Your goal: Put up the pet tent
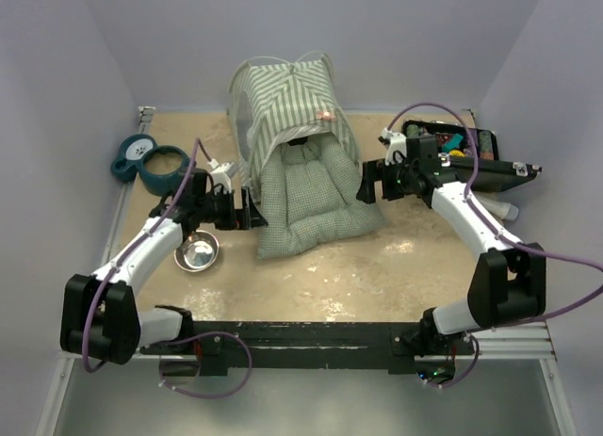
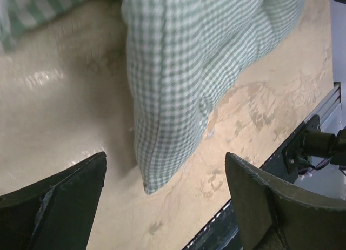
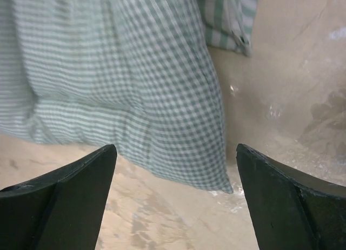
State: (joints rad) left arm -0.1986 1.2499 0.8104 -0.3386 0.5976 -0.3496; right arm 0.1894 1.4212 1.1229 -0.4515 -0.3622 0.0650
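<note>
- The table (image 1: 311, 276) has a mottled beige top with pale walls on three sides. Both arm bases are bolted to the black rail at its near edge.
- The pet tent (image 1: 292, 102) stands upright at the far middle of the table. Its green-and-white striped fabric is raised, thin pale poles arch over the roof, and the opening faces the near side. A small pink thing (image 1: 327, 116) sits at the front edge of the roof; what it is cannot be told.
- A checked green-and-white quilted cushion (image 1: 311, 205) lies flat on the table. Its far end is tucked into the tent's opening and its near end spreads out towards the arms.
- The left gripper (image 1: 249, 210) is low, just beside the cushion's left edge. Its jaws are spread wide and released, holding nothing. In the left wrist view a cushion corner lies beyond the dark fingers (image 2: 70, 190), apart from them.
- The right gripper (image 1: 364, 185) is just beside the cushion's right edge, its jaws likewise spread wide and empty. Its fingers (image 3: 286, 196) frame a cushion corner without touching it.
- A black bin (image 1: 485, 158) of colourful items sits at the far right.
- A teal bowl holder (image 1: 141, 158) sits at the far left.
- A steel bowl (image 1: 198, 252) rests near the left arm.
</note>
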